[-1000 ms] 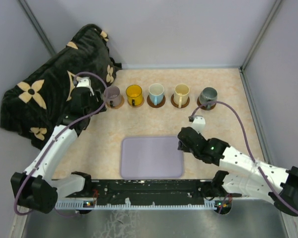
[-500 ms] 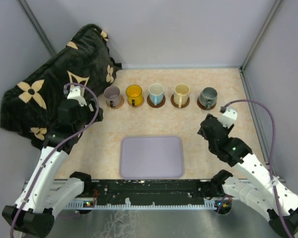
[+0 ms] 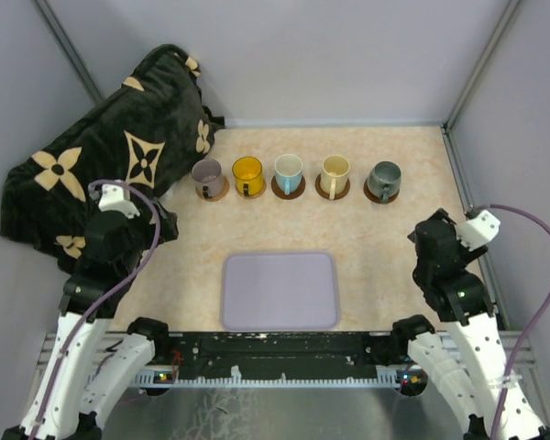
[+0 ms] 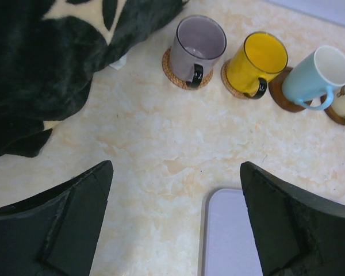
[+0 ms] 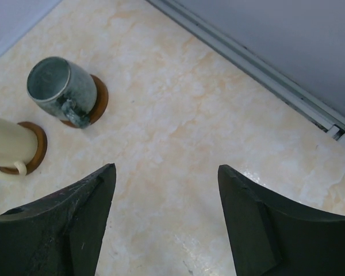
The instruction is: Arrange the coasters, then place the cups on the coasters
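Both left gripper point(image 4: 175, 168) and right gripper point(image 5: 165, 168) held jaws spread, empty; a stray arm sweep could knock mugs point(image 3: 289, 169) off coasters point(image 3: 290, 193).

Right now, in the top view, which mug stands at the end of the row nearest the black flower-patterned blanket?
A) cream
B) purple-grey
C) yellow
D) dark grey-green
B: the purple-grey mug sits on its coaster beside the blanket, with the yellow mug next along the row.
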Robot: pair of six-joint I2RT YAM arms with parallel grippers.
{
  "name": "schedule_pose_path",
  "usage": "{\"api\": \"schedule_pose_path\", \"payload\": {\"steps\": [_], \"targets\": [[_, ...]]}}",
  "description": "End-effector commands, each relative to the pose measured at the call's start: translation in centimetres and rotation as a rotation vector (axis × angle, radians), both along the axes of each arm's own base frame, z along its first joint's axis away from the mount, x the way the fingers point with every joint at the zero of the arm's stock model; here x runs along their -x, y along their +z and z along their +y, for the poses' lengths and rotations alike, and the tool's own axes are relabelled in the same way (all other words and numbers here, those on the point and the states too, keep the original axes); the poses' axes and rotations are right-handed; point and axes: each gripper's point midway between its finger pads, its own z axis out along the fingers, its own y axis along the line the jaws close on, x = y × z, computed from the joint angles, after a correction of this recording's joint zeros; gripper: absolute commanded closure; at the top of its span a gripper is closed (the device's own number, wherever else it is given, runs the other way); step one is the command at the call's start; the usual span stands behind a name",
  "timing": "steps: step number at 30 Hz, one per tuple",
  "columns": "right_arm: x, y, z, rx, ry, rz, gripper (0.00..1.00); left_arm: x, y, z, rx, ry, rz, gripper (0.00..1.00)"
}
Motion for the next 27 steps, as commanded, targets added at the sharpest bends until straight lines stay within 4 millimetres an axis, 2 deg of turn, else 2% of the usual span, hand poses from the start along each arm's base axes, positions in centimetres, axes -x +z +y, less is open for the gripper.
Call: {"api": "schedule_pose_path", "payload": {"steps": [1,5,6,8,27], "targets": [[2.1,3.8,-2.6,0.030,-0.126,-0.133,0.28,1.6,1.5,1.7,-0.007,0.063,-0.072,0.00],[2.9,3.9,-2.8,0.035,-0.118,-0.139,0.27,2.6,2.3,2.1,-0.014,0.061,-0.101,0.00],[3.0,3.8,-2.8,0.033,-0.115,-0.132,0.22,2.8,2.3,2.2,-0.009,0.069,-0.099,0.00],[3.0,3.4,-2.6,0.027,-0.101,-0.118,0.02,3.0,2.5,2.2,0.000,0.072,-0.105,0.00],[3.9,3.2,-2.7,0.013,-0.098,-0.141,0.01,3.8,2.5,2.7,0.031,0.103,-0.125,0.00]]}}
